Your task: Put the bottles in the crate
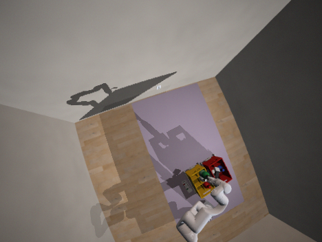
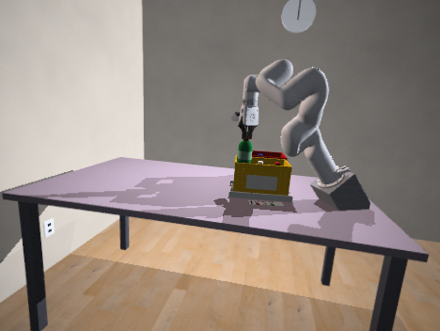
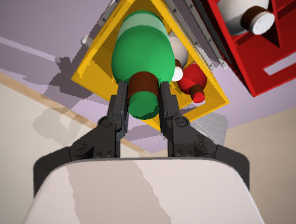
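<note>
Lowering the green bottle (image 1: 204,174) (image 2: 244,151) (image 3: 142,52) into the yellow crate (image 1: 189,171) (image 2: 239,176) (image 3: 87,75) looked like your step in hand. Your tool (image 1: 207,178) (image 2: 246,137) (image 3: 143,92) was partly open, its fingers closed on the brown neck just below the green cap. The bottle's lower part was within the crate's walls, at the left end in the exterior view, its shoulder above the rim; you could not see whether its base had touched down.

You would have done best to go straight down slowly, keep the body off the dividers, and part the fingers only once the base bore the weight. A tilt or early release might have knocked the red-capped bottle (image 1: 206,185) (image 2: 277,164) (image 3: 193,79) or left yours rocking.

Your bottle pointed cap up toward the tool, its long axis close to vertical, any slight lean too small to judge.
</note>
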`<action>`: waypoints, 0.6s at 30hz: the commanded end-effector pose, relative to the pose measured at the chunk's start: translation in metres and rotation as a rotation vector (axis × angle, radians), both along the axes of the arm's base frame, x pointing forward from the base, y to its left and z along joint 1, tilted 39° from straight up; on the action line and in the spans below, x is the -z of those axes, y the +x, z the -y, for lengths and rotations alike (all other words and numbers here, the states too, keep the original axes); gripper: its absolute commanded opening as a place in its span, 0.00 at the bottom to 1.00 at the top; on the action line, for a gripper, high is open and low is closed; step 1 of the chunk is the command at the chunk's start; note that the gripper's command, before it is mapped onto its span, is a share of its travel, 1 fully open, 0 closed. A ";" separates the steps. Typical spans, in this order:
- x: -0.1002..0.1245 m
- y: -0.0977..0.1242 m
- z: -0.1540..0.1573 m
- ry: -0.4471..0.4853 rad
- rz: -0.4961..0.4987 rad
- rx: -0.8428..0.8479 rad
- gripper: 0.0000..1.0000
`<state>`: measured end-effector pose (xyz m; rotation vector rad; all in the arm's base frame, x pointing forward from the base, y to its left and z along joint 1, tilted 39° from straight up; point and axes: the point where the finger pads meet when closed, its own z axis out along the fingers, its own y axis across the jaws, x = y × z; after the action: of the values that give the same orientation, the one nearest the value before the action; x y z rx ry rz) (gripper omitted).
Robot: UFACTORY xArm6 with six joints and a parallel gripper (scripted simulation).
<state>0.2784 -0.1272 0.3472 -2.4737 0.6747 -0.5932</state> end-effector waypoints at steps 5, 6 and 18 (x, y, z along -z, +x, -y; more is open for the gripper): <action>0.005 0.005 -0.002 -0.003 0.002 0.001 0.00; 0.006 0.005 -0.003 -0.003 0.002 0.001 0.00; 0.014 0.010 -0.006 -0.003 0.002 0.001 0.00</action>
<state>0.2867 -0.1216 0.3348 -2.4737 0.6747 -0.5930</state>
